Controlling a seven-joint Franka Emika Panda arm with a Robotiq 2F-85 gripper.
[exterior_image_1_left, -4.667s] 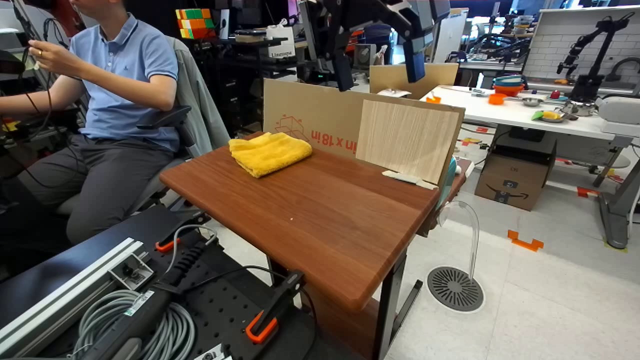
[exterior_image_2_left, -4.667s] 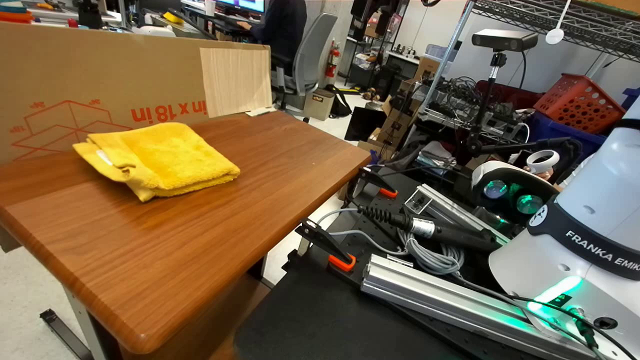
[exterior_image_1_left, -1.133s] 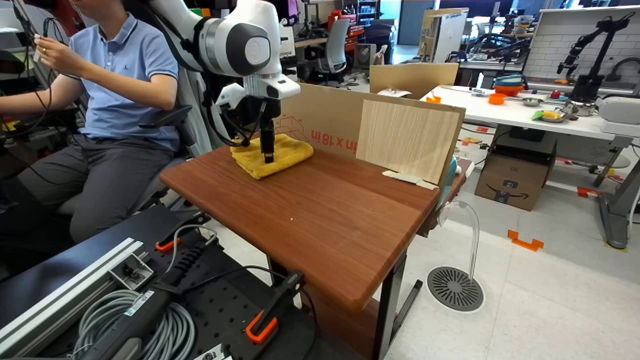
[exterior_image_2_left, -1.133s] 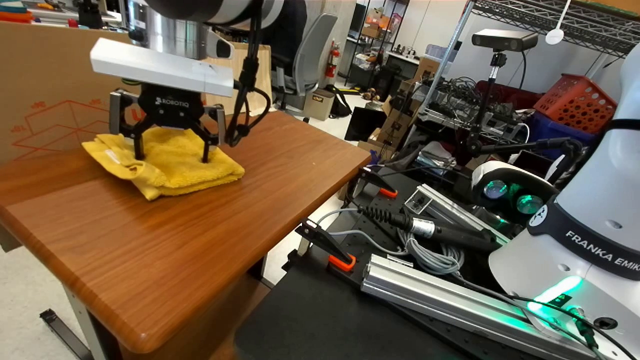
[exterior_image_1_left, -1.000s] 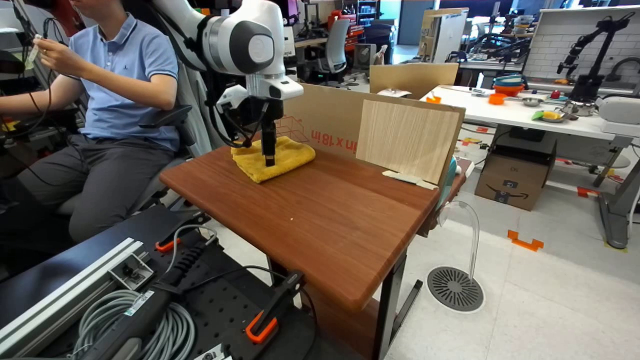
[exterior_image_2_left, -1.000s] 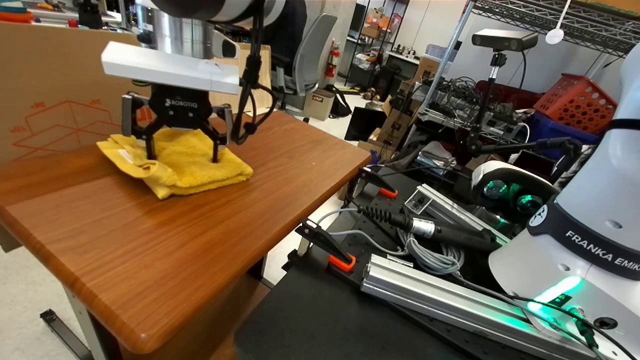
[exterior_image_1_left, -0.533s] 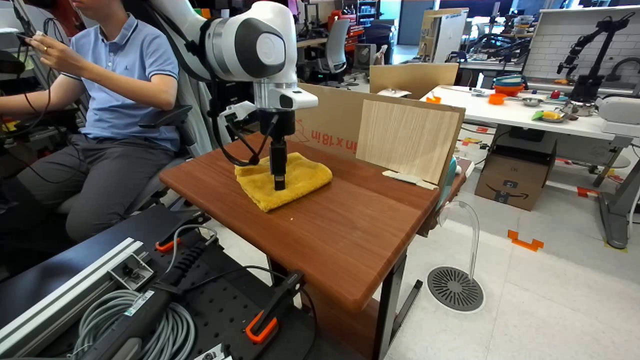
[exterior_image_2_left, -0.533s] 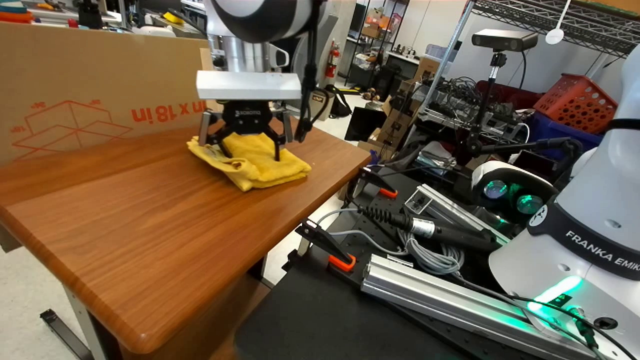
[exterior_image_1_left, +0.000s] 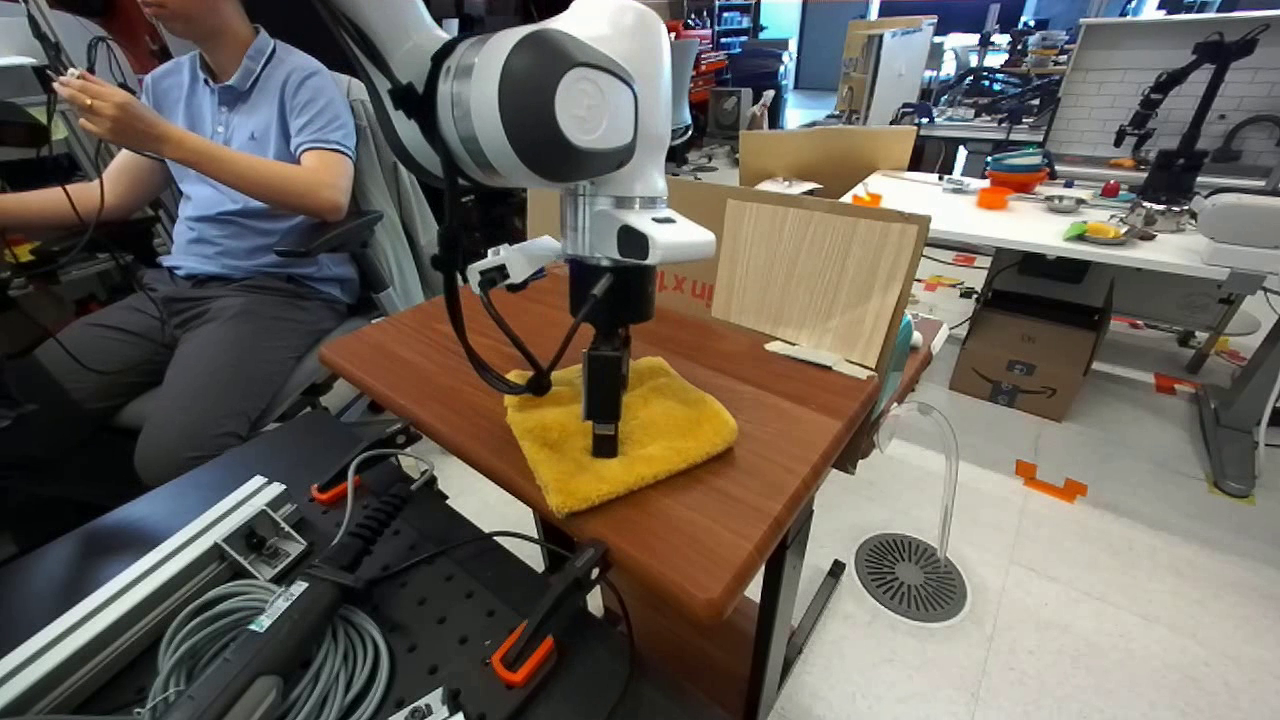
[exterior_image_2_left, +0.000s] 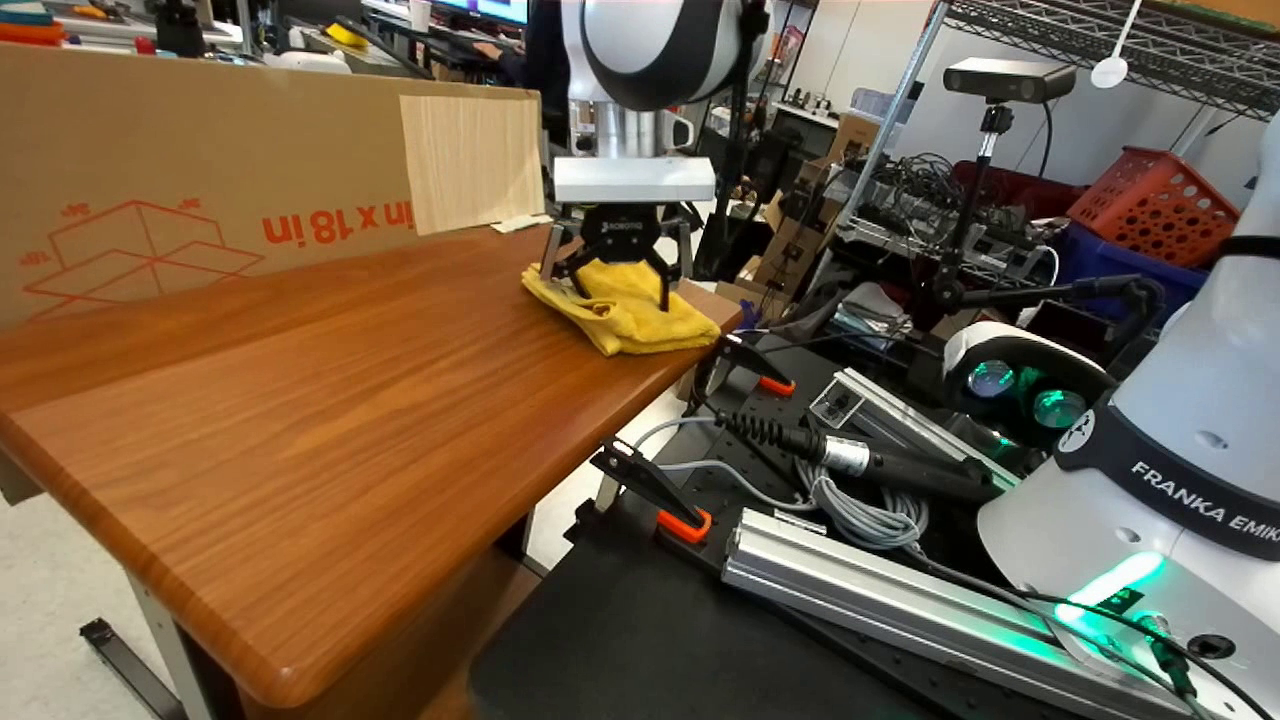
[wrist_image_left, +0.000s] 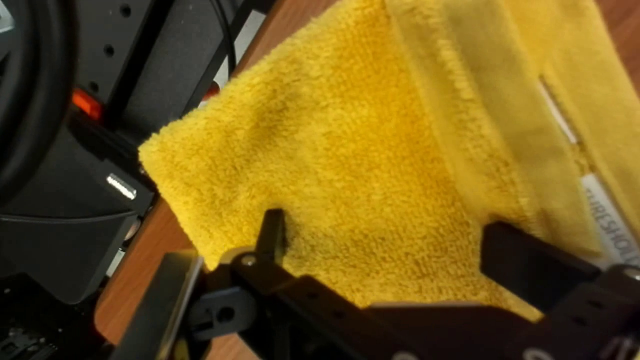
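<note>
One towel (exterior_image_1_left: 665, 430): yellow, folded, lying on the desk (exterior_image_2_left: 350, 400) near the edge that faces the robot base (exterior_image_2_left: 1060, 520); one corner reaches that edge, I can't tell whether it hangs over.
End effector (wrist_image_left: 383, 220): released, two fingers (wrist_image_left: 535, 262) spread well apart, pointing down; I see both tips against the towel's upper face, plush between them.
Tag (wrist_image_left: 607, 220): white, lettering only partly readable, by the flat hem (wrist_image_left: 510, 85); near one finger in my wrist view.
Arm (exterior_image_1_left: 560, 110): white and grey, reaching over the desk, black cables (exterior_image_1_left: 540, 383) looping down beside the end effector.
Cardboard (exterior_image_2_left: 200, 140): upright along the far side of the desk, red print upside down; I get it in both exterior views.
Wood-grain sheet (exterior_image_2_left: 472, 165): pale, flat against the cardboard, pale strip (exterior_image_1_left: 818, 358) at its foot.
Mounting plate (exterior_image_1_left: 460, 580): black, holed, beside the desk; carries black-and-orange clamps (exterior_image_2_left: 685, 525), a grey cable coil (exterior_image_2_left: 875, 520), metal rails (exterior_image_2_left: 880, 590).
Headset (exterior_image_2_left: 1015, 360): white shell, two lenses tinted green, near the robot base.
Person (exterior_image_1_left: 245, 130): in an exterior view, blue polo, seated beside the desk, face mostly outside my frame.
White desk (exterior_image_1_left: 1030, 225): well apart from mine, bowls (exterior_image_1_left: 1018, 180) on top, cardboard box (exterior_image_1_left: 1035, 345) underneath.
</note>
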